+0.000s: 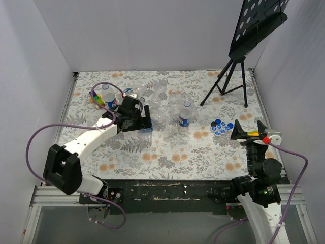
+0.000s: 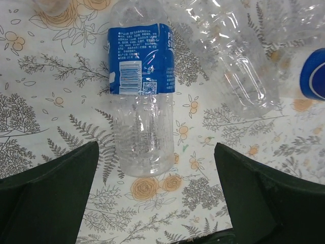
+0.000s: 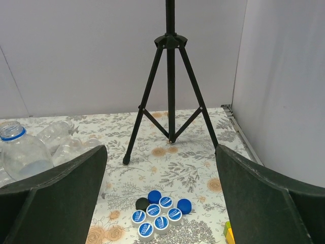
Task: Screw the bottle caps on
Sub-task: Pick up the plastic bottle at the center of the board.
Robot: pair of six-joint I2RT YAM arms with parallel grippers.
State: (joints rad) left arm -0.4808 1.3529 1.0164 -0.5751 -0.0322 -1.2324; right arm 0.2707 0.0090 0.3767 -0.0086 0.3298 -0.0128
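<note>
clear bottle (image 2: 142, 90), blue label band

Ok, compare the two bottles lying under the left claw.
The labelled bottle wears a blue band; the bare bottle shows none. The labelled bottle lies centred ahead of the left claw; the bare bottle slants off to one side. Both are clear plastic, lying on the floral tabletop.

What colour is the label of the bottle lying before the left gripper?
The label is blue with white print, clearest in the left wrist view.
</note>
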